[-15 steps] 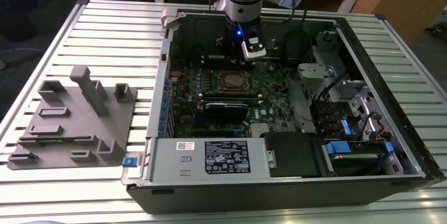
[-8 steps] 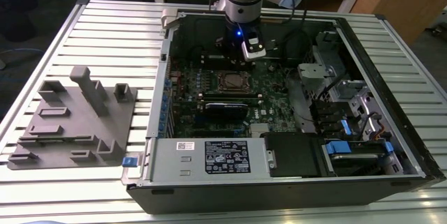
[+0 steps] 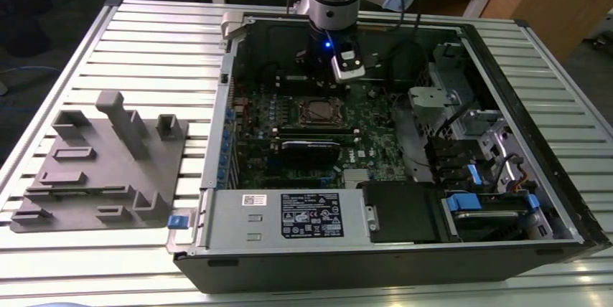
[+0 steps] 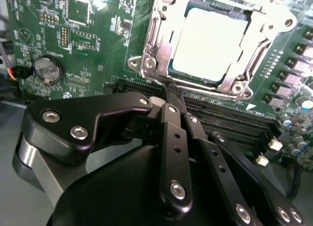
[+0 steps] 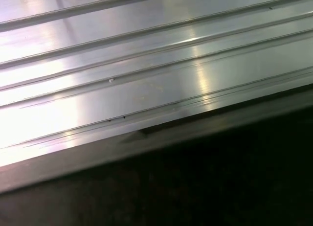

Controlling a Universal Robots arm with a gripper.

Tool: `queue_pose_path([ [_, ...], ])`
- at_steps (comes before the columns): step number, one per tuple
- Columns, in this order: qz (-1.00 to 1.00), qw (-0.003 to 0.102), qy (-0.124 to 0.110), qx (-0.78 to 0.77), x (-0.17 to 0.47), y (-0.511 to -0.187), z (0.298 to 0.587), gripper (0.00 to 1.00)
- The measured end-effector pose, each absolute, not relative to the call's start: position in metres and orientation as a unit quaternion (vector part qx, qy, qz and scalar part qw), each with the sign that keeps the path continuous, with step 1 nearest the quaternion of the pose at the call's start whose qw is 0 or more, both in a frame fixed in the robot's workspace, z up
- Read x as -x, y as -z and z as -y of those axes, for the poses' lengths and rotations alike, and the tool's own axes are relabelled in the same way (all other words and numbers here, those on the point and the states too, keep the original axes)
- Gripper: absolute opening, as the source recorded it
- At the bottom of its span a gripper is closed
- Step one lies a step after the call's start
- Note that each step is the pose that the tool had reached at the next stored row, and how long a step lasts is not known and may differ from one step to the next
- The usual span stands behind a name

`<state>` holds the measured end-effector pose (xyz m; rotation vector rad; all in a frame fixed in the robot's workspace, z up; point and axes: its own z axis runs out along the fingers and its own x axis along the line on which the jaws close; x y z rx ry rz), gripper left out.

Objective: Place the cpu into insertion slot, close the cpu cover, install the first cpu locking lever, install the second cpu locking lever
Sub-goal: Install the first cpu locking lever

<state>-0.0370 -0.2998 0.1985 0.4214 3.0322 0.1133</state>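
My gripper has its fingers pressed together, holding nothing. Just ahead of the tips I count one cpu. It lies flat, silver top up, square with no long axis, seated in the one insertion slot. One cpu cover lies down around it.

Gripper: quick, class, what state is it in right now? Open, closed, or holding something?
Gripper: closed, fingertips together with nothing visible between them, close by the cpu cover.
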Motion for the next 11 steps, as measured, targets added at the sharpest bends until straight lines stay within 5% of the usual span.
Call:
queue_pose_path([
  [11,-0.989,0.04,-0.037,-0.137,0.0369,-0.2024,0.301,0.11],
])
